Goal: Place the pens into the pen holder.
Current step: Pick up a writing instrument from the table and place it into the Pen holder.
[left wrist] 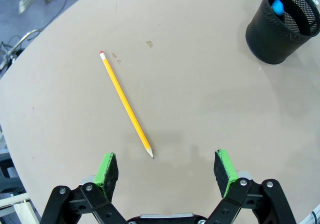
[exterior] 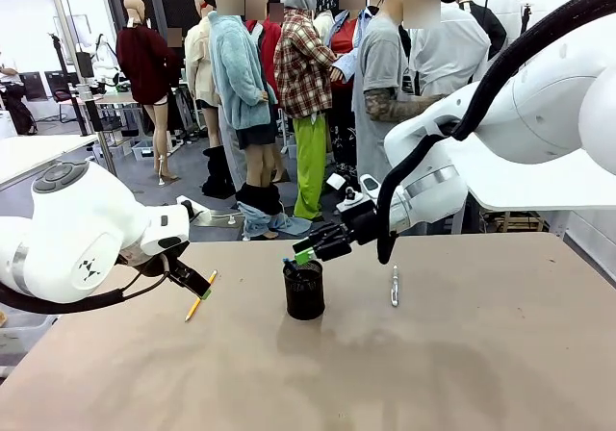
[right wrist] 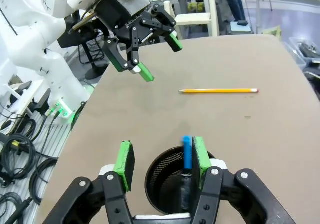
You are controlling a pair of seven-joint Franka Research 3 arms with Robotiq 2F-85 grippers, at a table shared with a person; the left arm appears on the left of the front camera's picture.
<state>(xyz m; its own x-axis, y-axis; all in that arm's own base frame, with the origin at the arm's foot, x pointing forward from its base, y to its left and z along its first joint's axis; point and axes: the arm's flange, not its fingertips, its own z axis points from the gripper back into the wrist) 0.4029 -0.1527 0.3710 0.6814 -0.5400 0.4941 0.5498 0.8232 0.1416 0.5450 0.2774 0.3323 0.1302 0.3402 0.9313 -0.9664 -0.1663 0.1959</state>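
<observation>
My right fingers (exterior: 306,255) hang just above the black mesh pen holder (exterior: 304,291), and they stand apart. The blue pen (right wrist: 187,151) is upright inside the holder, with its top just beside one green pad, but nothing presses it from the other side, so I judge that I am not gripping it. This pen is in its place.

My left fingers (exterior: 195,283) are wide open and empty. They hover low over the yellow pencil (left wrist: 126,105), which lies flat on the counter (exterior: 462,354) to the left of the holder and well apart from it. In my left wrist view its sharp tip points between the two pads. The white pen (exterior: 395,285) lies on the counter to the right of the holder.

I judge the step in hand to be the right arm's withdrawal from the holder, and the next to be the pickup of the pencil. For this I should lower the left fingers around its shaft and close gently, because it is thin and may roll. The right arm should rise clear of the holder first.
</observation>
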